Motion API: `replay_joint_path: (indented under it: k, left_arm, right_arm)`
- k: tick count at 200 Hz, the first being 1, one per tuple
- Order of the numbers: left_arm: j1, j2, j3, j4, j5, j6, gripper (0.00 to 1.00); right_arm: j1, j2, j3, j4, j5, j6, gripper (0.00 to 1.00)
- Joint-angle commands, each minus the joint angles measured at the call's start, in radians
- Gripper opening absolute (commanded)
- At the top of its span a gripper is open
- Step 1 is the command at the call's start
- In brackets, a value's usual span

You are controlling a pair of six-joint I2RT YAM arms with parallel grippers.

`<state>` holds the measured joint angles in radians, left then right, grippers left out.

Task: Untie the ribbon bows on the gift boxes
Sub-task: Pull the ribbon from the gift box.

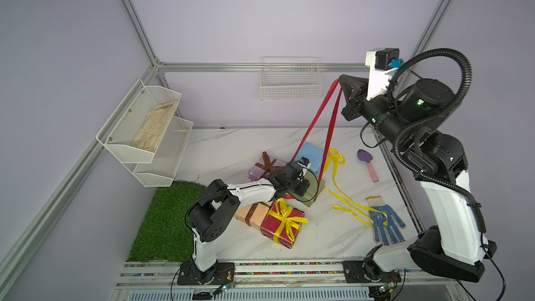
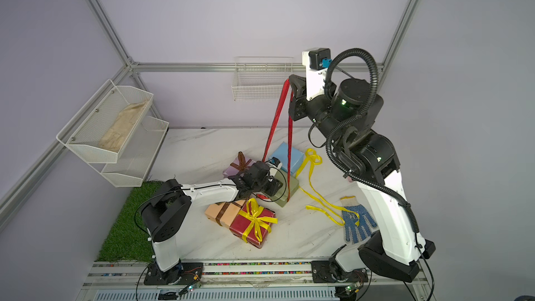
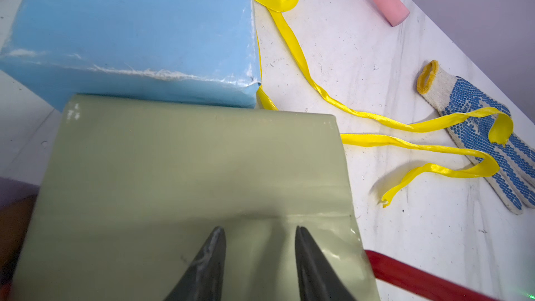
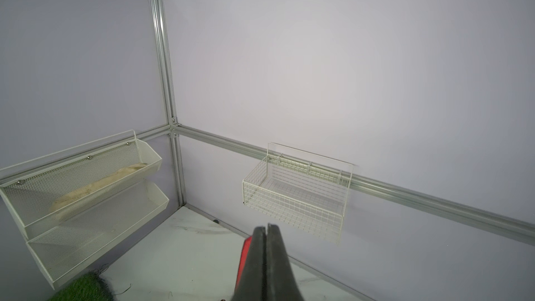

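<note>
Showing the left fingers (image 3: 208,264) only in the left wrist view, cut off at the frame's lower edge; hiding them in both top views beneath the left wrist (image 1: 289,175). Standing parted by a moderate gap, gripping nothing, tips over the near end of the olive green box (image 3: 188,169); touching the paper or hovering just above it, impossible to tell. Leaving a stretch of the red ribbon (image 3: 411,276) on the table (image 1: 318,235) just beside that box, off to one side of the parted fingers and apart from them.

Pinching the same ribbon high above the table with the right fingers (image 4: 260,259) pressed tight together, only a sliver of red peeking out beside them in the right wrist view. Dropping from that pinch in two taut strands in both top views, one disappearing behind the left wrist near the light blue box (image 1: 312,154), the other reaching the olive green box's edge; concealing how the ribbon passes around that box.

Masking part of the lilac box (image 1: 254,173) and its brown bow (image 1: 267,163) with the left arm (image 1: 249,192), likewise one end of the peach-orange box (image 1: 241,212) and its brown ribbon (image 1: 252,212). Leaving the dark red box (image 1: 269,224) in plain sight nearest the robot, yellow bow (image 1: 285,215) tied. Leaving a loose yellow ribbon (image 3: 302,60) trailing across the table from beside the light blue box, one end lying on the dotted glove (image 3: 463,94).
</note>
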<state>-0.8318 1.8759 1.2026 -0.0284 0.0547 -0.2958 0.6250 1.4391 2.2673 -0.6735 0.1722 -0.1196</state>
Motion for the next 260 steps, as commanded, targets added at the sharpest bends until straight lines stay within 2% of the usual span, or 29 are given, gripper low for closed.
replay_joint_path:
  k: [1,40,101,166,207,242,260]
  left_arm:
    - [-0.004,0.006,0.027,0.019,-0.016,-0.002,0.41]
    - [-0.003,0.008,0.025,0.018,-0.031,-0.001,0.41]
    - [-0.002,0.032,0.051,0.002,-0.039,0.005,0.41]
    - [0.009,0.054,0.073,-0.002,-0.059,-0.010,0.41]
    - [0.028,0.054,0.102,-0.047,-0.111,-0.044,0.42]
    - [0.051,0.014,0.117,-0.126,-0.216,-0.059,0.44]
    - [0.080,-0.028,0.100,-0.138,-0.212,-0.066,0.44]
  right_arm:
    - [0.007,0.019,0.081,0.041,0.033,-0.080,0.00]
    - [0.007,0.024,0.230,0.066,0.102,-0.158,0.00]
    - [0.007,-0.049,0.195,0.159,0.193,-0.264,0.00]
    - [0.007,-0.065,0.241,0.234,0.267,-0.379,0.00]
    - [0.007,-0.111,0.199,0.230,0.294,-0.380,0.00]
    - [0.007,-0.117,0.180,0.238,0.319,-0.405,0.00]
    - [0.007,-0.137,0.167,0.230,0.317,-0.394,0.00]
